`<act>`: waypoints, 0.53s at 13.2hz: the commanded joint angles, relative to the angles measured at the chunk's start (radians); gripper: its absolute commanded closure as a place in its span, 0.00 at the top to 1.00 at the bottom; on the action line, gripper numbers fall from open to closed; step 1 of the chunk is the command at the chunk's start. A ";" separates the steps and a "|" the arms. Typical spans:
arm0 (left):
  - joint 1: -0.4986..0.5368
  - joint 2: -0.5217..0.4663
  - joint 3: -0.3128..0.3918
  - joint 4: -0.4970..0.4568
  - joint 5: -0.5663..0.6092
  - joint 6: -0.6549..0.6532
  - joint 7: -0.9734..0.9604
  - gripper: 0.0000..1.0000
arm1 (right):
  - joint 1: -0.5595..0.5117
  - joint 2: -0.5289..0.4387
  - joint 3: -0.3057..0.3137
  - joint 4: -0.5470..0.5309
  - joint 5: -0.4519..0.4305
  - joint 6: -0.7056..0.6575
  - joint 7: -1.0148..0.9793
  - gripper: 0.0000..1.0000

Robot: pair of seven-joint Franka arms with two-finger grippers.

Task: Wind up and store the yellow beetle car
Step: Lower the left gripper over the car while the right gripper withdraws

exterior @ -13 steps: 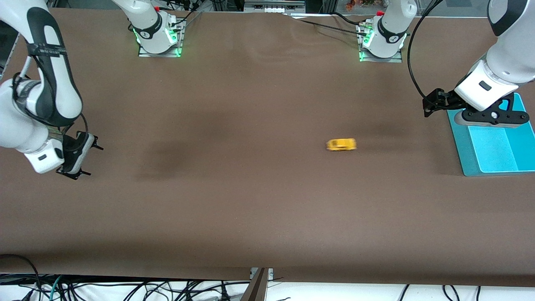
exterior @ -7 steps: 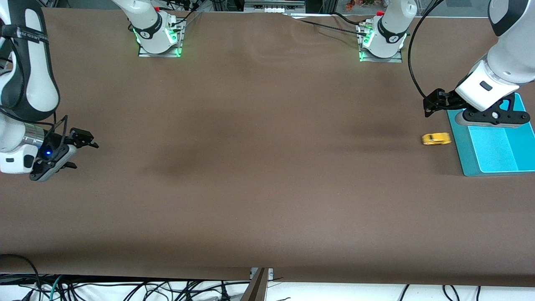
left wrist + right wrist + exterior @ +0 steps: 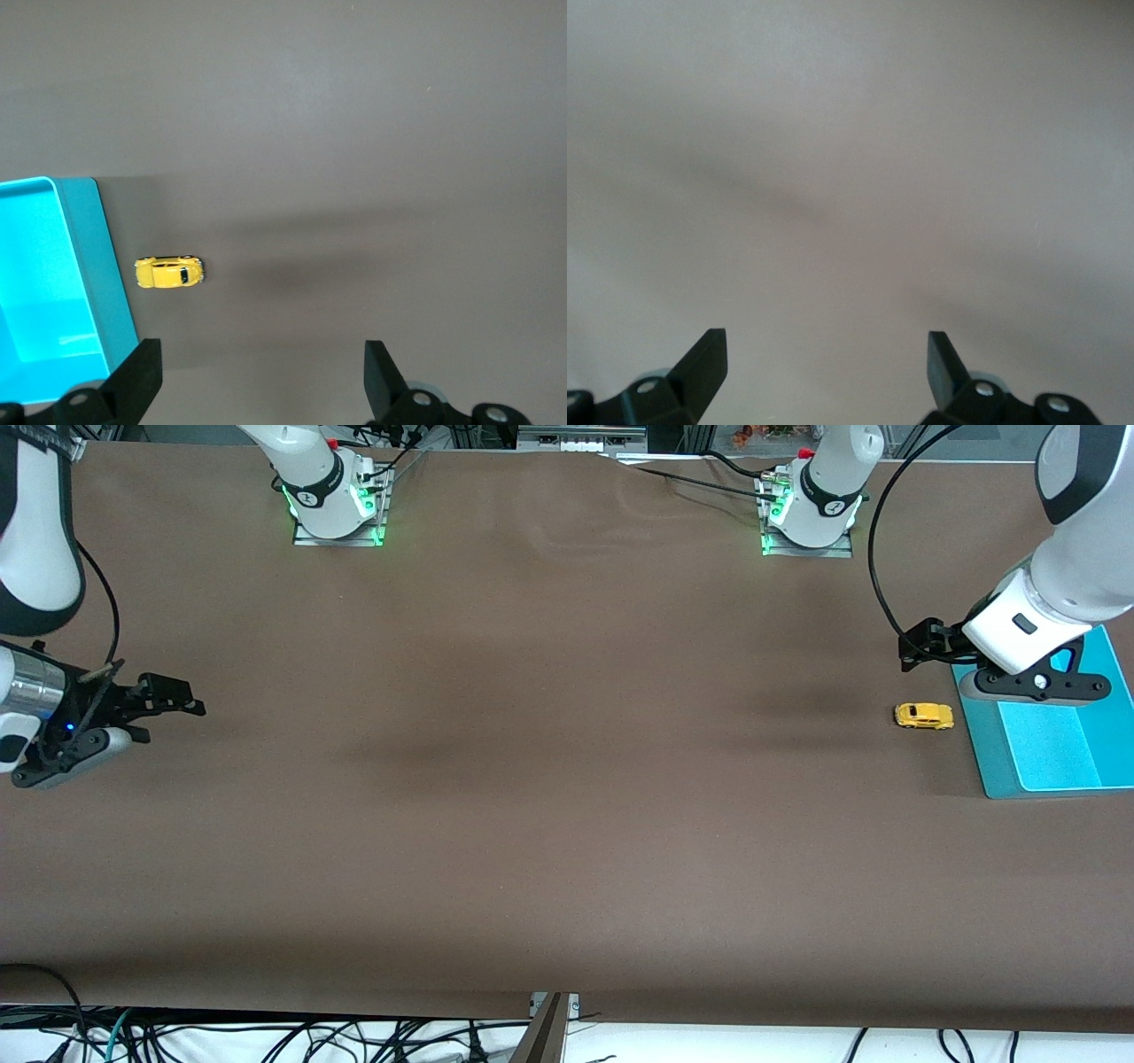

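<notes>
The yellow beetle car [image 3: 924, 716] stands on its wheels on the brown table, just beside the rim of the teal bin [image 3: 979, 735] at the left arm's end. It also shows in the left wrist view [image 3: 168, 273], next to the bin [image 3: 106, 266]. My left gripper [image 3: 912, 645] is open and empty, up over the table close to the car and the bin's corner; its jaws stand wide apart [image 3: 261, 363]. My right gripper [image 3: 168, 708] is open and empty at the right arm's end; its wrist view [image 3: 827, 350] shows only bare table.
The brown cloth [image 3: 549, 779] covers the whole table. The two arm bases [image 3: 337, 496] [image 3: 811, 509] stand along the edge farthest from the front camera. Cables [image 3: 266, 1036] hang below the near edge.
The car has rolled along the table from its middle toward the left arm's end and stopped beside the bin. My right gripper has drawn back toward its end and turned. The left gripper barely moved.
</notes>
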 commanded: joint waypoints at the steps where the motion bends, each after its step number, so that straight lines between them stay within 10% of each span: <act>1: 0.076 0.021 0.000 -0.005 -0.018 -0.012 0.288 1.00 | -0.005 -0.057 0.031 0.006 -0.016 -0.071 0.142 1.00; 7: 0.208 0.118 0.000 -0.009 -0.003 0.000 0.800 1.00 | 0.012 -0.106 0.134 0.039 -0.095 -0.128 0.402 1.00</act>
